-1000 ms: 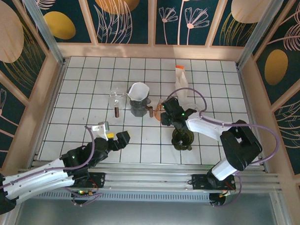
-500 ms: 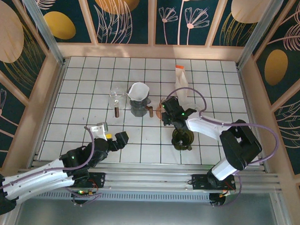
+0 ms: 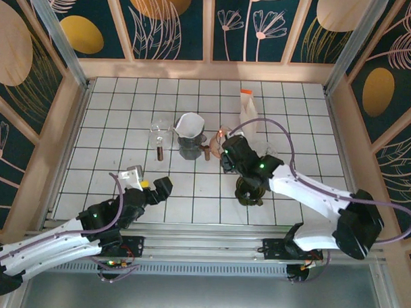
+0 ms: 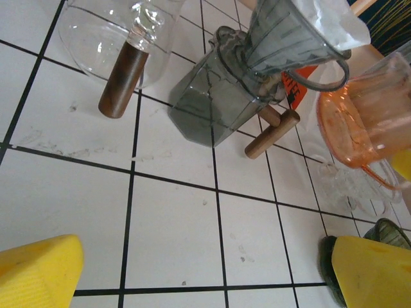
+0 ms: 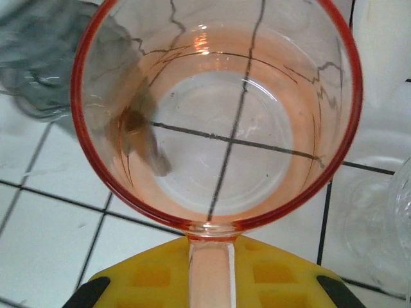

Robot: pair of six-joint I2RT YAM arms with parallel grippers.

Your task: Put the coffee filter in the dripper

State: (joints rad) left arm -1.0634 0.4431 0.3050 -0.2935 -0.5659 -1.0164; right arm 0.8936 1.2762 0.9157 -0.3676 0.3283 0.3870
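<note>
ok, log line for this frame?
left tool: open | right tool: shut on orange cup handle | filter: in grey dripper

- An orange cup of clear plastic is seen straight from above, its round mouth facing up.
- Its handle points to the near edge, clamped between the yellow pads of the right gripper.
- Black lines of the white tiled table show through the cup's bottom.
- A blurred grey vessel lies far left, beyond the rim.
- Clear glassware sits near right, just beside the cup.
</note>
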